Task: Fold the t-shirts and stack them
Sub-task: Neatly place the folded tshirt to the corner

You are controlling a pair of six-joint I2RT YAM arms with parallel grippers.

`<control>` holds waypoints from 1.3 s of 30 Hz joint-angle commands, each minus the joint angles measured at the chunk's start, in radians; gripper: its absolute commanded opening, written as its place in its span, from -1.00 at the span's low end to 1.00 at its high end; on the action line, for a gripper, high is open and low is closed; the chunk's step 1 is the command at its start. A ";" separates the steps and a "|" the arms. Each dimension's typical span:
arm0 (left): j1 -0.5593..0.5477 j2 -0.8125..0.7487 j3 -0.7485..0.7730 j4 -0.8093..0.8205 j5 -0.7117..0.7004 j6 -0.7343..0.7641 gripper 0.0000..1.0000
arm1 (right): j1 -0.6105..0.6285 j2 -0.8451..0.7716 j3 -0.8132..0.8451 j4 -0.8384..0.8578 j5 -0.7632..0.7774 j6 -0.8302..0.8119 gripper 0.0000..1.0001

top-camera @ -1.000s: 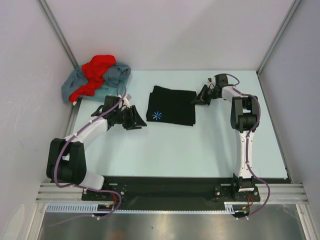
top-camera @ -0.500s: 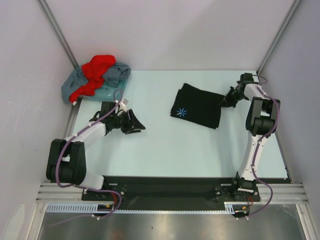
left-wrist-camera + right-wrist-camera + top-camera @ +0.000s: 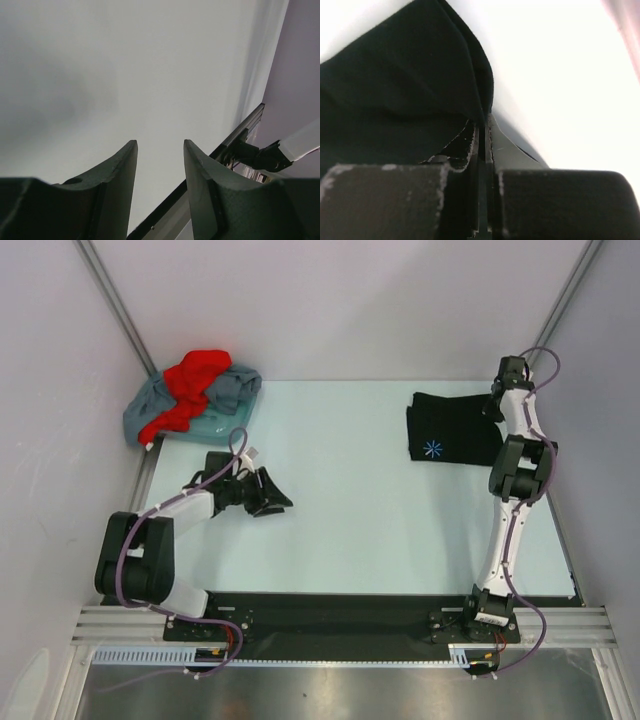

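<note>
Black t-shirt [image 3: 450,428], folded, table's [image 3: 350,530] far right corner: your right gripper [image 3: 495,408] pinches its right edge, cloth lying leftward; your spread left gripper [image 3: 272,502] is well apart.

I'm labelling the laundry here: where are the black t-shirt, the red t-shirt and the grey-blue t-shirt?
black t-shirt [image 3: 455,422]: top view, plain cloth near the logo.
red t-shirt [image 3: 200,372]: top view, its bunched upper part.
grey-blue t-shirt [image 3: 236,390]: top view, right-hand fold.
</note>
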 commanded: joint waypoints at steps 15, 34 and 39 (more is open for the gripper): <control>-0.002 0.089 0.054 0.022 0.019 -0.020 -0.05 | -0.012 0.186 0.260 0.339 0.359 -0.302 -1.00; -0.013 0.022 0.043 -0.061 -0.019 0.005 -0.05 | -0.029 0.306 0.390 0.422 0.434 -0.271 -0.26; -0.033 -0.065 0.012 -0.075 -0.036 -0.014 -0.05 | 0.007 0.211 0.361 0.353 0.500 -0.254 0.27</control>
